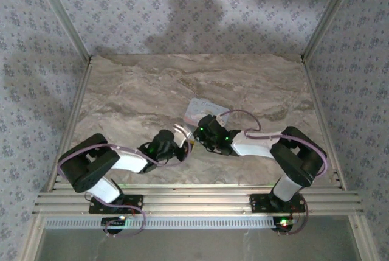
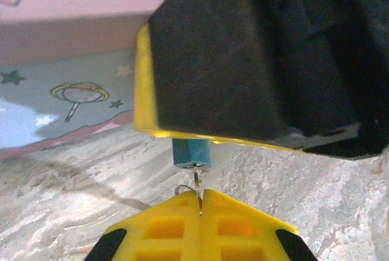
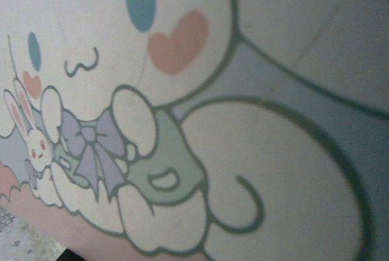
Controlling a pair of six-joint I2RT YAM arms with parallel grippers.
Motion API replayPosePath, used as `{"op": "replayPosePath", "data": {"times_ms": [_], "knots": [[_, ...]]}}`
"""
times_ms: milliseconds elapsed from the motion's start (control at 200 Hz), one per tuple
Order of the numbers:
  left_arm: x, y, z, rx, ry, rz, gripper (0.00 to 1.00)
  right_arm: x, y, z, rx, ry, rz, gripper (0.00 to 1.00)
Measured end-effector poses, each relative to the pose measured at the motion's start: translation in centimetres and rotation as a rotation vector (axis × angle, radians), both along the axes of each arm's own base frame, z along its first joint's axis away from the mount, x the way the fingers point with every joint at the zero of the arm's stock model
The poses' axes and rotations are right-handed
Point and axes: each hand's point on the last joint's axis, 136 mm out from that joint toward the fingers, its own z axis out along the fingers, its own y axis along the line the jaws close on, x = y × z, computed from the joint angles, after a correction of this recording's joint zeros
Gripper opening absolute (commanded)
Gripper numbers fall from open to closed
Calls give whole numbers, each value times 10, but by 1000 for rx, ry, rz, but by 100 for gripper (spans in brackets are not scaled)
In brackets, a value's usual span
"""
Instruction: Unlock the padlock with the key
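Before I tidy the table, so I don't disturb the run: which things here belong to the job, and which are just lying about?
Job: padlock, at the right gripper fingertip; key, pinched in the left gripper, tip at the padlock.
Lying about: cartoon-lidded tin behind them.

The left gripper [image 2: 200,199] has its yellow fingers pressed together on a thin key [image 2: 197,182], whose tip meets the teal padlock [image 2: 191,153] jutting from under the right gripper [image 2: 243,60]. A cartoon tin [image 2: 67,84] lies behind on the marbled worktop [image 2: 91,194].
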Motion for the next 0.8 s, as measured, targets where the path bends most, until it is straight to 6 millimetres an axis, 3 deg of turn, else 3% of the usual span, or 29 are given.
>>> {"op": "replayPosePath", "data": {"times_ms": [180,480,635,799], "knots": [[-5,-4,0,58,-83,-16,0,-6,-5,-1,-13,17,4,6],[-8,-6,1,32,-57,-20,0,-13,-4,2,13,55,-3,51],[-8,-6,1,19,-43,-22,0,-19,-1,5,32,74,5,60],[-8,-6,2,9,-36,-23,0,-26,-1,14,45,80,16,62]]}}
